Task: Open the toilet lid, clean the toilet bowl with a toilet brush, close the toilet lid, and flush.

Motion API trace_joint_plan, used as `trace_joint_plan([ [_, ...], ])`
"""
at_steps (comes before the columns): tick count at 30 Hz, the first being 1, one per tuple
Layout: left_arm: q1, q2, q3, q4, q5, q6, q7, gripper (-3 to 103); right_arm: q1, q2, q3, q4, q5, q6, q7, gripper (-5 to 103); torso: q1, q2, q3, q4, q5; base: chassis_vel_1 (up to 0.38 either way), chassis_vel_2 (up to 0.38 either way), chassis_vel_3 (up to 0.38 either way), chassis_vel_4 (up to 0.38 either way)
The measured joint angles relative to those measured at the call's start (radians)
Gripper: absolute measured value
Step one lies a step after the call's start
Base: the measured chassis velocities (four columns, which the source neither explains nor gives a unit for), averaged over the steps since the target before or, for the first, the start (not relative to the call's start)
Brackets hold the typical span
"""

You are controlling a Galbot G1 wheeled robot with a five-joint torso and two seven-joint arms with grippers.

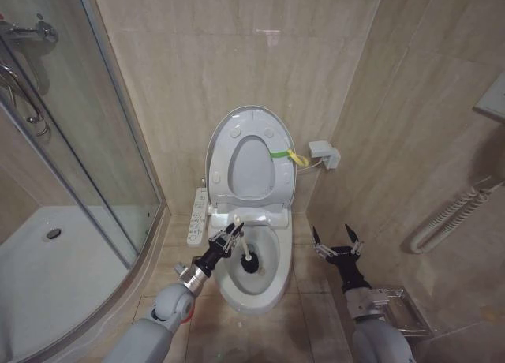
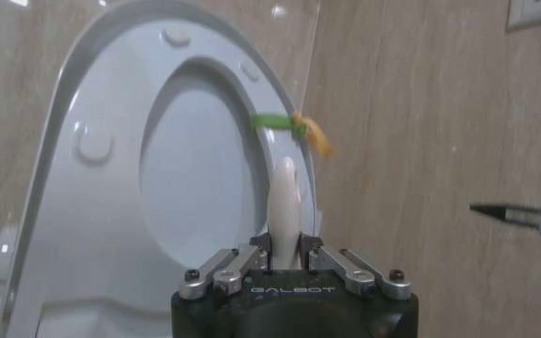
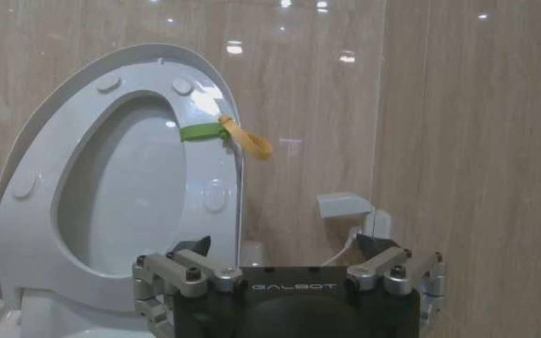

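left hand (image 1: 230, 238) gripping toilet brush (image 1: 246, 256) in toilet bowl (image 1: 272, 288), toilet lid (image 1: 223, 134) up

Counts: 1 toilet bowl (image 1: 272, 288), 1 toilet lid (image 1: 225, 138) raised with 1 seat ring (image 1: 278, 162), 1 toilet brush (image 1: 243, 248). 2 grippers: left gripper (image 1: 229, 238), right gripper (image 1: 335, 243). 1 button panel (image 1: 197, 215) at bowl's left edge. 1 wall box (image 1: 324, 153). 1 shower tray (image 1: 35, 280).

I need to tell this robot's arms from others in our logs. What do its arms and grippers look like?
Both arms have smooth light grey shells ending in silver metal wrist sections. The left gripper and right gripper are black, with thin pointed dark jaws. Close up, each has a black body lettered GALBOT in pale type, silver linkage bars and dark screw heads.
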State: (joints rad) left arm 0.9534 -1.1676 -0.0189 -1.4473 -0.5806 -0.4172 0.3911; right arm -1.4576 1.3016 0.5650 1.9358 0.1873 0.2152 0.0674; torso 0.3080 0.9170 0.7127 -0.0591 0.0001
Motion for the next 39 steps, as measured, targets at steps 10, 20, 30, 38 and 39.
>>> trace_joint_plan([
  [10, -0.040, -0.019, 0.042, 0.103, -0.001, -0.014, 0.024, 19, 0.000, 0.000, 0.000, 0.000, 0.000, 0.000, 0.000, 100, 0.000, 0.000, 0.000, 0.0000, 0.0000, 0.000, 0.000, 0.000, 0.000],
  [20, -0.076, -0.038, 0.087, 0.181, -0.008, -0.013, 0.046, 19, 0.000, 0.000, 0.000, 0.000, 0.000, 0.000, 0.000, 100, 0.000, 0.000, 0.000, 0.0000, 0.0000, 0.000, 0.000, 0.000, 0.000],
  [30, -0.076, -0.039, 0.116, 0.246, 0.025, -0.021, 0.073, 19, 0.000, 0.000, 0.000, 0.000, 0.000, 0.000, 0.000, 100, 0.000, 0.000, 0.000, 0.0000, 0.0001, 0.000, 0.000, 0.000, 0.000],
  [38, -0.063, -0.043, 0.114, 0.260, 0.039, -0.031, 0.074, 19, 0.000, 0.000, 0.000, 0.000, 0.000, 0.000, 0.000, 100, 0.000, 0.000, 0.000, 0.0001, 0.0000, 0.000, 0.000, 0.000, 0.000],
  [39, -0.065, -0.047, 0.113, 0.268, 0.043, -0.032, 0.074, 19, 0.000, 0.000, 0.000, 0.000, 0.000, 0.000, 0.000, 100, 0.000, 0.000, 0.000, 0.0001, 0.0000, 0.000, 0.000, 0.000, 0.000],
])
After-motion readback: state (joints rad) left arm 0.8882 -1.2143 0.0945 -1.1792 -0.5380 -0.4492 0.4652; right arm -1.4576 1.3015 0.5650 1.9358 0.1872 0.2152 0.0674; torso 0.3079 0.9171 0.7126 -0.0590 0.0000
